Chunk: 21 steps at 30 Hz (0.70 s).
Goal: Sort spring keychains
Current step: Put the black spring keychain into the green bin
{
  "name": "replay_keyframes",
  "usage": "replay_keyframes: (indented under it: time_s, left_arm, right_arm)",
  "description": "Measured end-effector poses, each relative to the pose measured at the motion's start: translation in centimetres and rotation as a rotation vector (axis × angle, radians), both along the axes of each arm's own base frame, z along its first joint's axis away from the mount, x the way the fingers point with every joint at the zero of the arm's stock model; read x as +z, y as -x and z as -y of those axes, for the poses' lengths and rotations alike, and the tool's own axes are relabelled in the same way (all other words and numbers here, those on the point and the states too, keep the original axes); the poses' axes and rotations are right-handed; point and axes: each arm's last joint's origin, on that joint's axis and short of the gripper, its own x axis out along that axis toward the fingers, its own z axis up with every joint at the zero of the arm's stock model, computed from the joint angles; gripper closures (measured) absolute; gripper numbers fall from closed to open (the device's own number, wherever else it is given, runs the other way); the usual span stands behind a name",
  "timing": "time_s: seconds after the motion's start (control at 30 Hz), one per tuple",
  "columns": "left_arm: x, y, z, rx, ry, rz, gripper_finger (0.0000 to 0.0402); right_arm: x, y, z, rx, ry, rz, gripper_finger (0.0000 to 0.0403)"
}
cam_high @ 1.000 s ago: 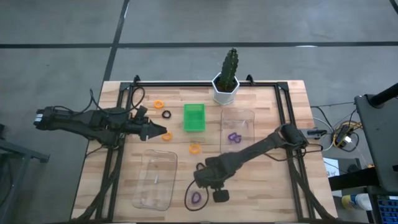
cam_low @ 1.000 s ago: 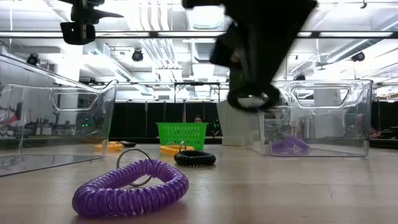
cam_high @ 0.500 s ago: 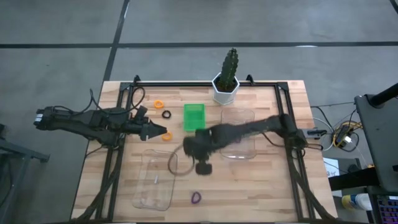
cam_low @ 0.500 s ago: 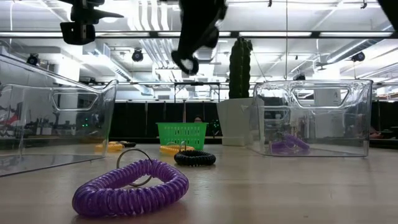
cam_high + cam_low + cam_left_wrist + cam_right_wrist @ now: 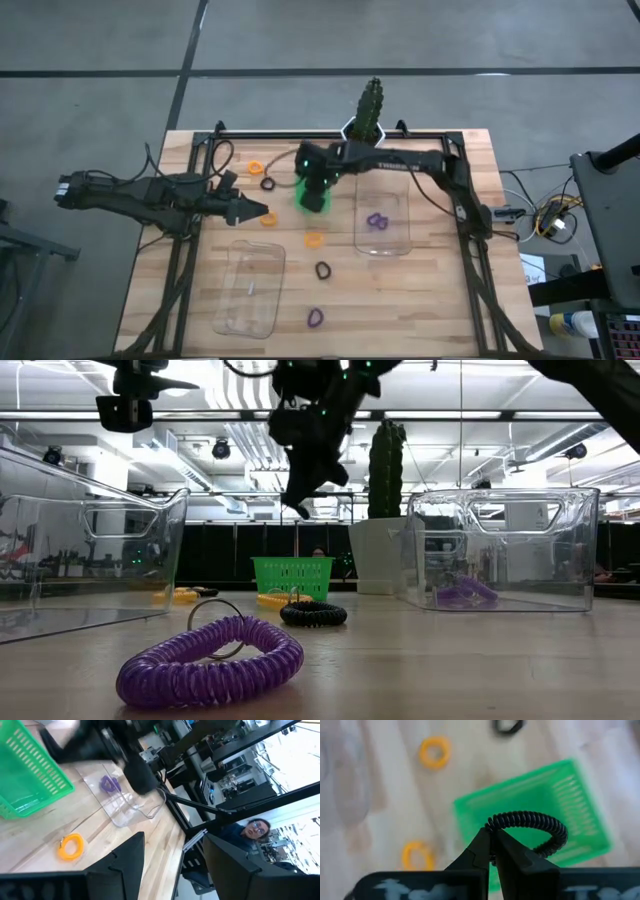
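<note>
A robot's right hand (image 5: 318,186) hovers over the green basket (image 5: 313,196) at the upper centre of the high view, its fingers pinched shut on a black spring keychain (image 5: 529,827) that arcs above the fingertips in the right wrist view. The left hand (image 5: 262,215) waits at the left of the frame above the counter (image 5: 440,290), its fingers spread apart with nothing between them, just beside an orange keychain (image 5: 269,219). Other keychains lie scattered across the wood: an orange one (image 5: 254,166) and a black one (image 5: 268,183) left of the basket, another orange one (image 5: 314,239) at the centre of the frame, a black one (image 5: 322,270) below it, and a purple one (image 5: 315,318) near the lower edge. Two purple keychains (image 5: 377,221) rest inside the clear box (image 5: 400,247) right of centre, while a second clear box (image 5: 236,320) stands at the lower left. A potted cactus (image 5: 370,105) sits at the counter's upper edge. In the low view, the purple keychain with its metal ring fills the foreground, the black one behind it.
</note>
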Motion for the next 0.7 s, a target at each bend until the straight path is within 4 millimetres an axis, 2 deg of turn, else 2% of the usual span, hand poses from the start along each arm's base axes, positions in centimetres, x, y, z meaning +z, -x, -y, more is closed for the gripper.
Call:
replay_keyframes:
  time_s: [0.1, 0.2, 0.53, 0.7]
  left_arm:
    - [0.0, 0.0, 0.0, 0.001, 0.004, -0.001, 0.0207]
    - [0.0, 0.0, 0.0, 0.001, 0.005, -0.001, 0.0207]
    - [0.0, 0.0, 0.0, 0.001, 0.004, -0.002, 0.0207]
    - [0.0, 0.0, 0.0, 0.001, 0.004, -0.002, 0.0207]
  right_arm:
    - [-0.4, 0.2, 1.7, -0.051, -0.005, 0.021, 0.0390]
    - [-1.4, 0.6, 2.6, -0.094, -0.027, -0.003, 0.0390]
    - [-5.0, 1.3, 2.3, -0.091, -0.087, -0.066, 0.0390]
    - [-5.9, 1.3, 2.3, -0.108, -0.105, -0.061, 0.0390]
